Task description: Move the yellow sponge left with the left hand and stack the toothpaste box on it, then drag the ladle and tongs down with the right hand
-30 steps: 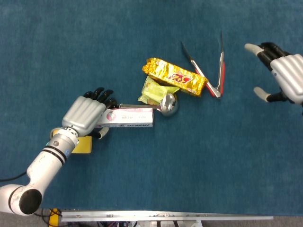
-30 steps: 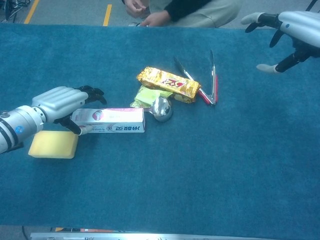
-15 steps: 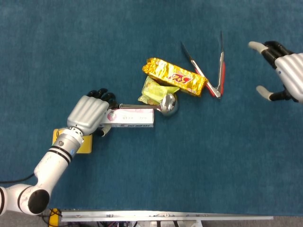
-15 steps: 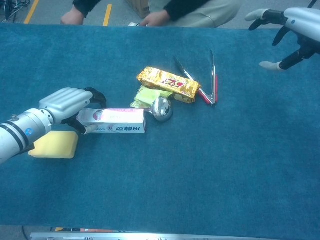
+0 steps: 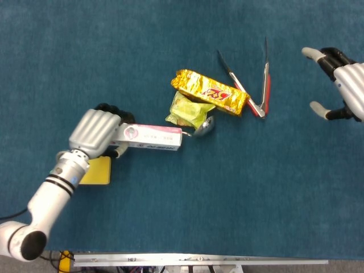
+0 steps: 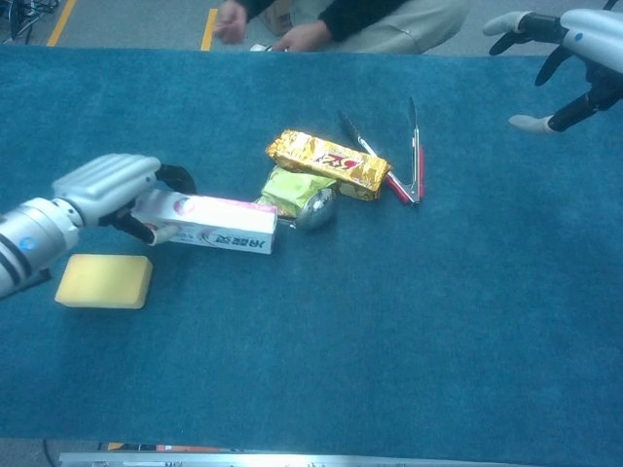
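One toothpaste box (image 6: 209,223), its lettering Chinese, is gripped in my left hand (image 6: 107,188) above the blue-carpeted tabletop (image 6: 389,321); my right hand (image 6: 569,49) hangs spread, empty.

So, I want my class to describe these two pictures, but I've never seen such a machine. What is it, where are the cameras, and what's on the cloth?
It is a robot with two arms, each ending in a hand with fingers. One picture looks down from its head, the other looks forward from its chest. The left hand grips one end of a toothpaste box and tilts it up off the blue cloth. A yellow sponge lies beside that hand. In the middle sit a gold snack bag, a green packet, a ladle and tongs. The right hand hovers open, holding nothing.
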Available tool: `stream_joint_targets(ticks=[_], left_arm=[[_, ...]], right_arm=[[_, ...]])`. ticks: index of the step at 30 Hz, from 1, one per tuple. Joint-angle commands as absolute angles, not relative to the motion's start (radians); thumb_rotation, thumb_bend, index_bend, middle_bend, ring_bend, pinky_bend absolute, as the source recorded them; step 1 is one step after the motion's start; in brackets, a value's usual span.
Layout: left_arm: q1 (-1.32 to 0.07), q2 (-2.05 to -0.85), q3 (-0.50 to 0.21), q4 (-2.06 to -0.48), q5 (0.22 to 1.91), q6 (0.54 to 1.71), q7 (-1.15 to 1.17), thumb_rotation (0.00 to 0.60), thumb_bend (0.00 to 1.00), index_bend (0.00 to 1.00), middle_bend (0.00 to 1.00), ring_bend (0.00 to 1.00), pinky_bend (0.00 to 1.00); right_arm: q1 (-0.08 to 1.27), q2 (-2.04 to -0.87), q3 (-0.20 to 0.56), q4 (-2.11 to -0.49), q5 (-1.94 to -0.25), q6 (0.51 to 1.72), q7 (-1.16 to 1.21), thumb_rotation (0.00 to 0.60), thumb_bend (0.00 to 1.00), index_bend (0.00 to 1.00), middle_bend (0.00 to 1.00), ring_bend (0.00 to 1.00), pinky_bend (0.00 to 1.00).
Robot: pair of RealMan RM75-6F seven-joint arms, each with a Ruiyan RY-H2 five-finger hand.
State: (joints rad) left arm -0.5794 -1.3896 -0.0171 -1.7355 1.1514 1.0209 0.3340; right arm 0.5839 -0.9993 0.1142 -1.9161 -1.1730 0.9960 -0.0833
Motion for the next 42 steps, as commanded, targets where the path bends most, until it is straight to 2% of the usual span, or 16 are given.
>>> stream_joint_targets(ticks=[1,15,29,31,36,39,42], left_arm=[[-0.559,-1.331,-0.007,-1.777,1.188,1.043,0.312,0.600,0.34,0.48,0.41,0.26,0.21],[-0.454,-1.112,0.082,-1.862,1.296,1.102,0.207,0.600,0.34,0.47,0.40,0.26,0.21],[-0.404,-1.054,0.120,-1.821,1.297,1.049,0.121,0.598,0.34,0.47,0.40,0.26,0.21],[-0.408,-1.055,0.124,-1.818,1.289,1.023,0.121,0.587,0.34,0.44,0.39,0.25,0.21],[-0.426,-1.045,0.128,-1.829,1.259,0.961,0.142,0.514,0.34,0.25,0.30,0.22,0.22],[-0.435,-1.032,0.124,-1.844,1.239,0.942,0.160,0.504,0.34,0.15,0.20,0.16,0.21],[-0.438,-1.023,0.120,-1.858,1.230,0.940,0.174,0.504,0.34,0.11,0.14,0.10,0.21]], right_arm=[[0.582,-0.998,0.116,-1.915,-1.175,0.995,-0.079,0.600,0.26,0.00,0.20,0.10,0.33],[0.575,-1.002,0.124,-1.918,-1.182,0.985,-0.076,0.600,0.26,0.00,0.20,0.10,0.33],[0.574,-1.014,0.124,-1.918,-1.179,0.975,-0.089,0.600,0.26,0.00,0.20,0.10,0.33],[0.573,-1.014,0.124,-1.919,-1.179,0.974,-0.090,0.600,0.26,0.00,0.20,0.10,0.33],[0.570,-1.011,0.125,-1.921,-1.179,0.976,-0.091,0.600,0.26,0.00,0.20,0.10,0.33],[0.566,-1.008,0.126,-1.922,-1.177,0.977,-0.087,0.600,0.26,0.00,0.20,0.10,0.33],[0.564,-1.006,0.126,-1.919,-1.175,0.977,-0.085,0.600,0.26,0.00,0.20,0.10,0.33]])
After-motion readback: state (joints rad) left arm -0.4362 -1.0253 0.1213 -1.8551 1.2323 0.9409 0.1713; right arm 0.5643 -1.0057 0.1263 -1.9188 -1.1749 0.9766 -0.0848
